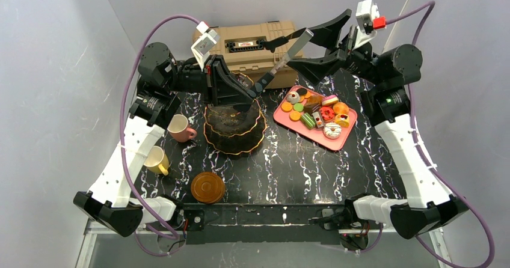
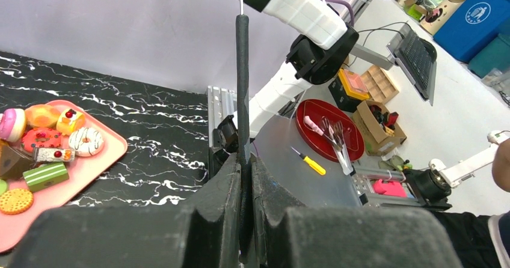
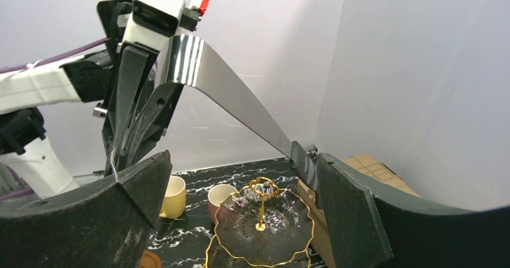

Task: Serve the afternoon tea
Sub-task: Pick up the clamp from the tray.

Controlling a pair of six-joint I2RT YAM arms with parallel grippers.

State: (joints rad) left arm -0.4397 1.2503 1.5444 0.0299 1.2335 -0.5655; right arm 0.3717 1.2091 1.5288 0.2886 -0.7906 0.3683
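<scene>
The three-tier black stand (image 1: 234,127) with gold rims stands left of centre and appears bare (image 3: 264,220). My left gripper (image 1: 255,95) hangs above it, shut (image 2: 243,178) on the dark end of a long metal serving tool (image 1: 288,51). The tool (image 3: 240,100) slants up toward my right gripper (image 1: 301,47), which is open (image 3: 240,160) around its far end without holding it. Pastries (image 1: 316,115) fill a pink tray (image 1: 301,130) on the right. A pink cup (image 1: 179,128), a yellow cup (image 1: 156,160) and a brown saucer (image 1: 208,187) sit on the left.
A tan toolbox (image 1: 240,42) stands against the back wall, just behind both grippers and close to the stand. Grey walls close in the left, back and right sides. The tray (image 2: 90,166) lies near the table's right edge.
</scene>
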